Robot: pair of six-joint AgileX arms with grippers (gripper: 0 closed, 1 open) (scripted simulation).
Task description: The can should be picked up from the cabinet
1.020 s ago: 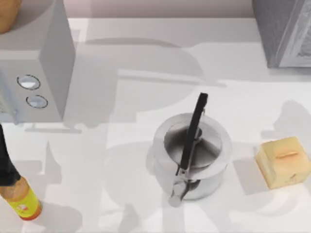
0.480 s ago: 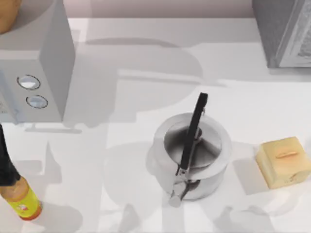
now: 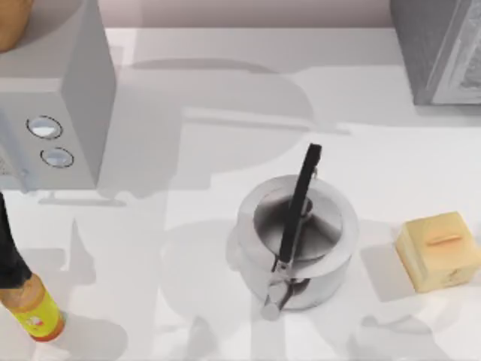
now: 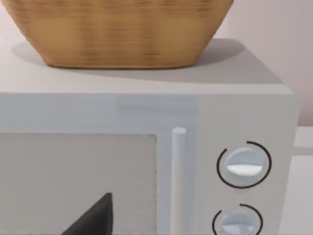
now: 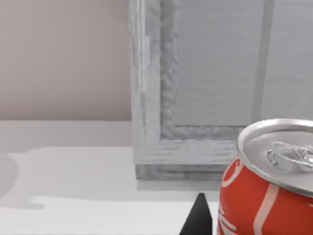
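Observation:
The can point(image 5: 266, 183) is red with white curves and a silver lid. It looms close in the right wrist view, in front of the grey cabinet point(image 5: 215, 83), and its base is cut off. A dark part of my right gripper point(image 5: 198, 218) pokes up just beside the can, and whether it holds the can is hidden. In the top view the cabinet point(image 3: 440, 49) stands at the back right. My left arm point(image 3: 9, 256) hangs at the left edge, over an orange bottle point(image 3: 34, 308). A dark part of my left gripper point(image 4: 93, 215) faces the microwave door.
A steel pot point(image 3: 294, 239) with a black handle stands mid-table. A tan cube point(image 3: 440, 250) lies to its right. The microwave point(image 3: 52, 105) fills the back left, with a wicker basket point(image 4: 117, 29) on its top.
The arm shadows around the tan cube have slid toward the table's front edge. The pot, cube, bottle and left arm have not moved.

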